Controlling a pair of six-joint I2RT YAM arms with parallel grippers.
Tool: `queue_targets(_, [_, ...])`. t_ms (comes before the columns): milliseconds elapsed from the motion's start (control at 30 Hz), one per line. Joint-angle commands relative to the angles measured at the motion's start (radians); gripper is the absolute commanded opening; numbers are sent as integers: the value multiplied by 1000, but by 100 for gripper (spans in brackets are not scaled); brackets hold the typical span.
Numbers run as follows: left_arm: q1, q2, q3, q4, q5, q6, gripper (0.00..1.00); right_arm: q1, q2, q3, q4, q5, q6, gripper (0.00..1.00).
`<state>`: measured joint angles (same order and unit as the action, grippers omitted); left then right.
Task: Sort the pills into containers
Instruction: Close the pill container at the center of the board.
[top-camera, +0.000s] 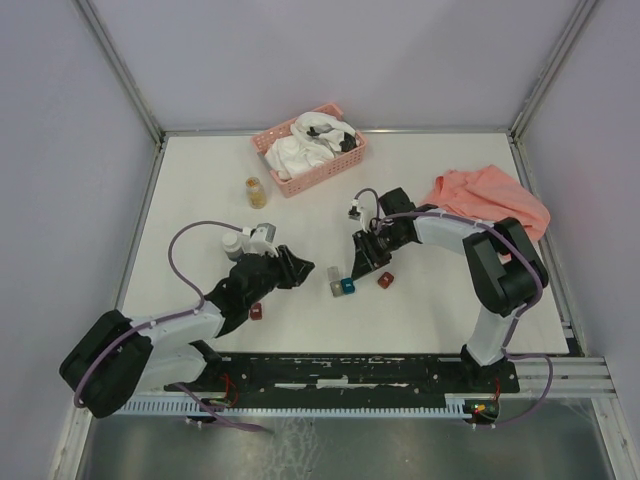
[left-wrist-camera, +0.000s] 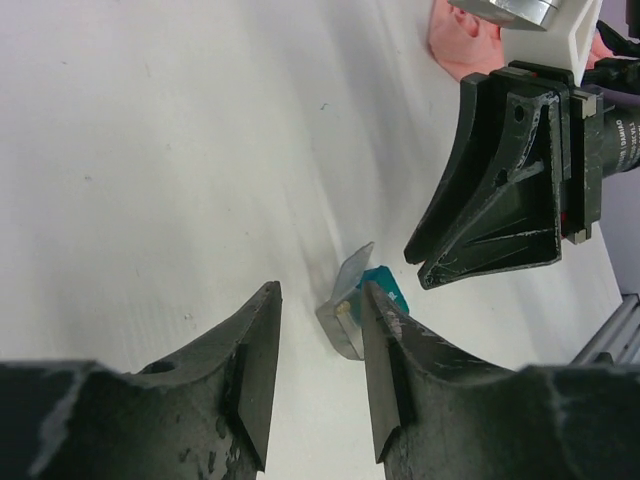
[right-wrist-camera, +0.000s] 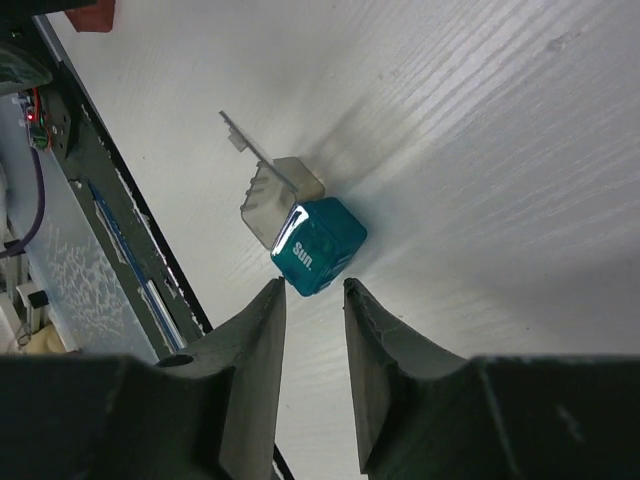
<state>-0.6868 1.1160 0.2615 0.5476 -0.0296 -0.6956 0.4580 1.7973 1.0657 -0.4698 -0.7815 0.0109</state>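
The left arm's fingers (left-wrist-camera: 250, 380) and right arm's fingers (right-wrist-camera: 385, 380) are hovering part open, empty, beside the teal box (right-wrist-camera: 318, 245) and open grey box (right-wrist-camera: 275, 195) mid-bench; the pill jar (top-camera: 257, 192) is standing towards the far left corner; closing squarely on flat box sides is looking wisest

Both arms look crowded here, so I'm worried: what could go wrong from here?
The left gripper and right gripper point at the same grey box and teal box, which sit side by side; they might collide. The grey box's lid stands open, so a nudge could tip or shove both boxes.
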Motion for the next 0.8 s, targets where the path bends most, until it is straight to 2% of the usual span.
queue_targets(0, [-3,71,73,-9,-57,28,42,5,56,37,48,-15,79,35])
queue_targets(167, [-3,152,99,21,-16,24,40,10,85,40,36,-25,81,32])
queue_targets(600, [-4,291,139,84,31,23,39,20,106,54,15,-79,77,43])
queue_targets(767, [-3,330,157,106,53,23,39,39,123,54,16,-56,89,42])
